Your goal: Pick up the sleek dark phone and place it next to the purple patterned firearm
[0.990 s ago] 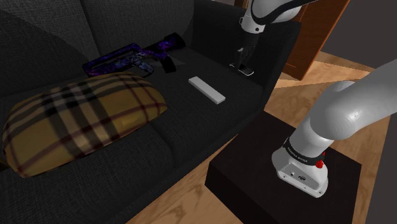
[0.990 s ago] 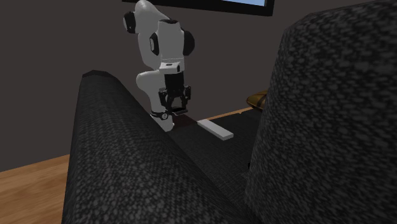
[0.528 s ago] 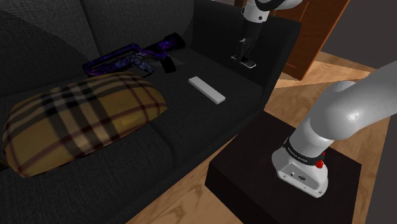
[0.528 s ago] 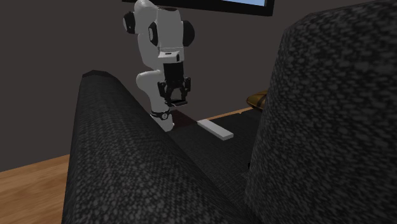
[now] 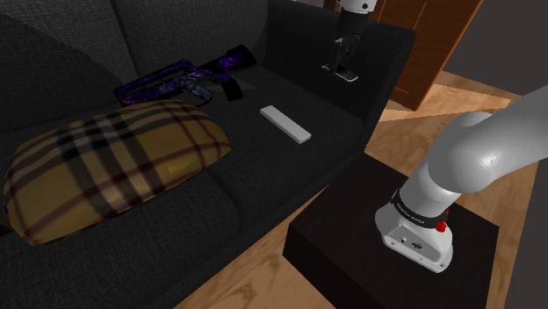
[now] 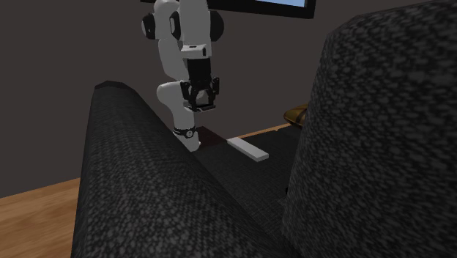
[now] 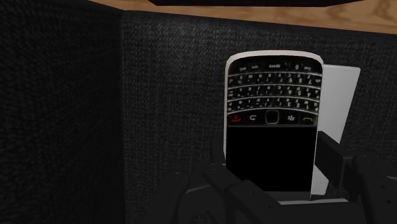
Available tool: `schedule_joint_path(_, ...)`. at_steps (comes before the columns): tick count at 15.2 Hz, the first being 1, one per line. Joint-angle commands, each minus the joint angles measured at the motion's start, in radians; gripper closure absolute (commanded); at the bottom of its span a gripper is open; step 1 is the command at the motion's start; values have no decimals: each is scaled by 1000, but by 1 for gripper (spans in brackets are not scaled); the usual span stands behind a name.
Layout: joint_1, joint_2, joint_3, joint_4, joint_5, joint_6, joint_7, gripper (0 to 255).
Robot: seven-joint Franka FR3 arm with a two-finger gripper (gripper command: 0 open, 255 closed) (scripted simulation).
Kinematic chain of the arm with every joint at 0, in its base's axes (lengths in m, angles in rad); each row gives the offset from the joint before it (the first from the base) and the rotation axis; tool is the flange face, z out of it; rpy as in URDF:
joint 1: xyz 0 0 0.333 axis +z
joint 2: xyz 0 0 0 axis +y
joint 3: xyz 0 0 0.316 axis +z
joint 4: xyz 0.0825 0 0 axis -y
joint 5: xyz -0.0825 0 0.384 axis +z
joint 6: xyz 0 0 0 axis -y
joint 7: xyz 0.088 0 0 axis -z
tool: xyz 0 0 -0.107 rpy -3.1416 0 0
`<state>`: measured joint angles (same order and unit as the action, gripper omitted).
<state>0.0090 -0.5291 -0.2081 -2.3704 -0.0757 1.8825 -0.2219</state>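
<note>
claw [image 7: 273,167] clamped on phone [image 7: 272,95] screen end, keypad end protruding, above sofa [image 5: 255,167].

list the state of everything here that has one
phone, screen dark, clasped in the claw, off the sofa seat
claw, shut on the phone
purple patterned firearm, lying on the seat by the backrest
white bar, lying flat on the seat, apart from the firearm
plaid cushion, resting on the seat
</note>
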Motion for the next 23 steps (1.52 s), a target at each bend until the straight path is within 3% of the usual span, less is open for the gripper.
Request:
schedule_joint_path(1,1,-2,3,26,1,-28,1,255)
schedule_joint_path(6,3,-3,7,90,5,-94,2,255)
schedule_joint_path(15,62,328,42,385,72,-60,59,255)
schedule_joint_path(23,88,639,65,746,120,-113,98,255)
